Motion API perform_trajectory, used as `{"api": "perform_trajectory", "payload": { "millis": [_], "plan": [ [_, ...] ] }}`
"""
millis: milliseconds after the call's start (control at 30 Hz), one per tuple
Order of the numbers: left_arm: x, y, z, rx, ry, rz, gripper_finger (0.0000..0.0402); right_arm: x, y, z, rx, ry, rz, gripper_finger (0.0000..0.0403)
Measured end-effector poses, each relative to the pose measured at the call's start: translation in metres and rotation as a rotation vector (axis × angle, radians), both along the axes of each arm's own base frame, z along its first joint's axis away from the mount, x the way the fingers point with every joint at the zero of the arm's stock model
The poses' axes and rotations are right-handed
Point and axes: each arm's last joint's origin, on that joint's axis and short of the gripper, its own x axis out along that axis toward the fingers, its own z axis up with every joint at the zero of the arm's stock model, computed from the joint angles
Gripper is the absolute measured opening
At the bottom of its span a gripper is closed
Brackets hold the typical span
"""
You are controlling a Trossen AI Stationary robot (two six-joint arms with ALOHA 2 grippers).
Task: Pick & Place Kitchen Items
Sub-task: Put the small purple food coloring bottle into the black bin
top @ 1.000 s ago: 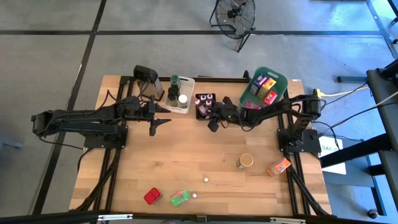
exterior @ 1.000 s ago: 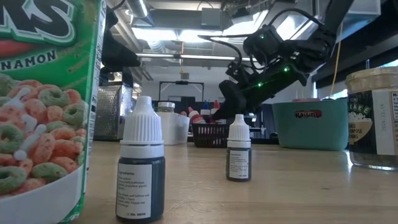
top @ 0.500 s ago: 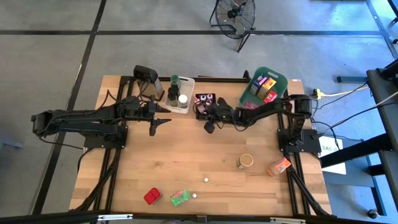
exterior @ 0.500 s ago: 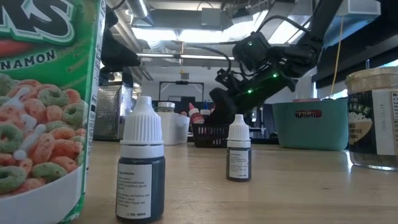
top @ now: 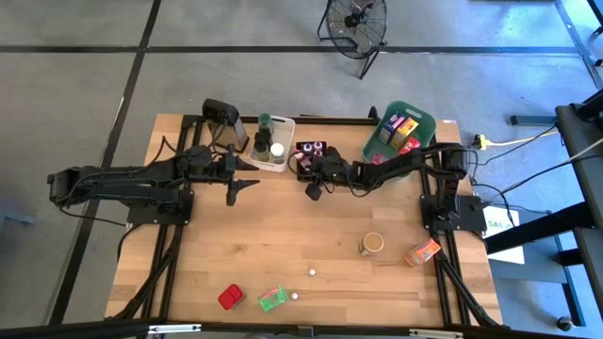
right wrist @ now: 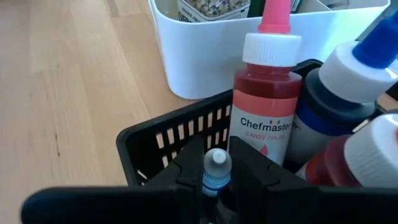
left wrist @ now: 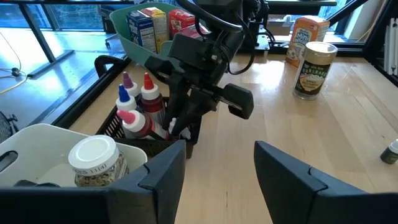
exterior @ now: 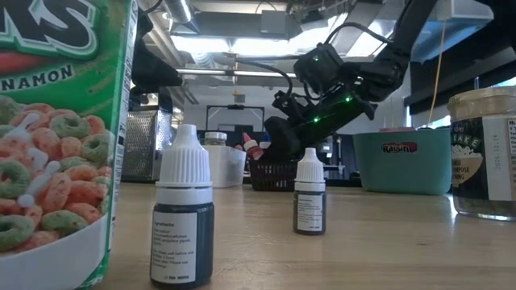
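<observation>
Right end effector [right wrist: 216,186] clamped on a tiny white-capped blue bottle [right wrist: 215,171], poised over the black slotted basket [right wrist: 163,144] (beside red Chefmaster bottle [right wrist: 264,109]). Left end effector [left wrist: 216,163] parted, empty.

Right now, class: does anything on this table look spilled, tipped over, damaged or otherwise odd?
Just one thing stands out. The right gripper holds a tiny capped bottle upright at the black basket. The pink-capped red bottle inside the basket leans over; the others stand upright, as do both dropper bottles on the table. No spill shows.
</observation>
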Motion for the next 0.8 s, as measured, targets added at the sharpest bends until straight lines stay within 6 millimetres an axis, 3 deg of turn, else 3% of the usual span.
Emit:
{"api": "perform_trajectory", "payload": {
  "millis": [300, 800],
  "plan": [
    [0.0, 0.0, 0.0, 0.0, 0.0, 0.0, 0.0184, -0.0005, 0.0, -0.0008, 0.003, 0.011, 0.0, 0.0062],
    [0.0, 0.0, 0.0, 0.0, 0.0, 0.0, 0.0184, -0.0011, 0.0003, -0.0021, -0.004, 0.027, 0.013, 0.0117]
  ]
}}
